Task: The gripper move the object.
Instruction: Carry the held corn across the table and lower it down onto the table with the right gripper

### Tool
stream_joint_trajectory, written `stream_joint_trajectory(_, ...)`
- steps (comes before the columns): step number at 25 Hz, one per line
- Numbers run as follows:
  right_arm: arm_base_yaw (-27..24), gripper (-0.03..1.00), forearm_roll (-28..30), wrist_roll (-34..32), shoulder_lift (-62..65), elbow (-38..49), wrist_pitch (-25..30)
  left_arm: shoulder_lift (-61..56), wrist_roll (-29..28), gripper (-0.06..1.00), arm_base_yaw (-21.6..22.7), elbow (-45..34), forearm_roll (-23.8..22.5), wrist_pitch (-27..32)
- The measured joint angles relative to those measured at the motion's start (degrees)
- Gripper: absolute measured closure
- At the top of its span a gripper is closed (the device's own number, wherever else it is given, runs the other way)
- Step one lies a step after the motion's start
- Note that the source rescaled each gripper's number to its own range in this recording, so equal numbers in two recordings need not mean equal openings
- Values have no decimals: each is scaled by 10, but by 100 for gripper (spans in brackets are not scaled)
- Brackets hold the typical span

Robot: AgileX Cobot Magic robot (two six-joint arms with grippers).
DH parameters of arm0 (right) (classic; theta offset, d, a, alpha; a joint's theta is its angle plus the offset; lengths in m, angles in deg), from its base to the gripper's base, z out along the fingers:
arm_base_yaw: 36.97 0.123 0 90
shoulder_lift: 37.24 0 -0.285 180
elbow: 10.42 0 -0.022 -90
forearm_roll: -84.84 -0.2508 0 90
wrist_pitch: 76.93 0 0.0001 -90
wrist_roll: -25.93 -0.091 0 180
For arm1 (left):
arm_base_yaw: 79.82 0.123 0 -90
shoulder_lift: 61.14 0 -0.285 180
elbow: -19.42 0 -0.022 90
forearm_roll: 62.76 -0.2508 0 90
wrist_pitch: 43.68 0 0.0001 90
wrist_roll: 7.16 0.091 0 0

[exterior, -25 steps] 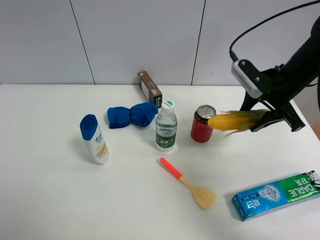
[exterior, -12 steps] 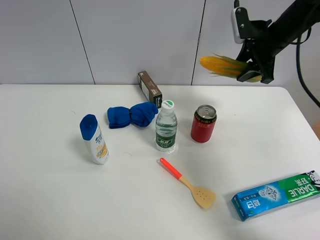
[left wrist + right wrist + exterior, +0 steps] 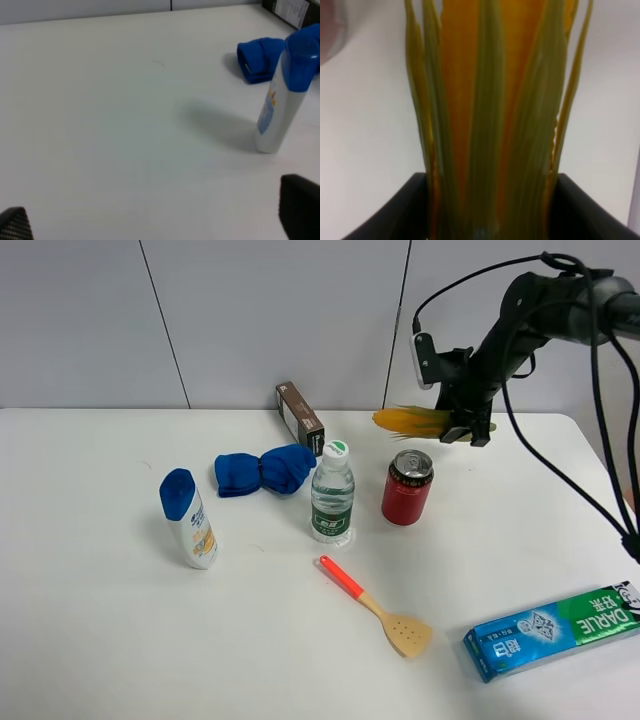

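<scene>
The corn (image 3: 412, 421) is held crosswise in the fingers (image 3: 470, 430) of the right gripper (image 3: 462, 425), near the far edge of the bench (image 3: 100, 640) and behind the red can (image 3: 406, 487). Its kernel end is turned toward the left edge. A second ago it was carried low, just beside the can on the side of the right edge. Half a second ago it was raised high over the far right corner. Now it is brought lower again and shifted along the far edge toward the middle. In the right wrist view the green husk (image 3: 495, 115) is seen clamped between the two dark fingers (image 3: 385, 210), so the hold is kept through the swing.

The corn does not yet rest on the bench but is still held above it. The transfer is judged to be in its late part, with a set-down behind the can the likely aim. The can, the water bottle (image 3: 332, 493) and the brown box (image 3: 299, 418) are left where they were, and the spatula (image 3: 377, 607) is untouched.

The left gripper (image 3: 157, 220) is kept out of the work, its fingers (image 3: 300, 210) spread wide over bare bench near the shampoo bottle (image 3: 285, 95), with nothing between them.
</scene>
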Motion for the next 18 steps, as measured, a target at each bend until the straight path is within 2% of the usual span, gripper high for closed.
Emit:
stream_joint_trajectory(6,32,96,0,-2,-38,0,-62,0,0,-6,0,0,0,0)
stream_joint_trajectory(18,53,96,-21,-2,-55,-4,-95,0,0,-6,0,0,0,0)
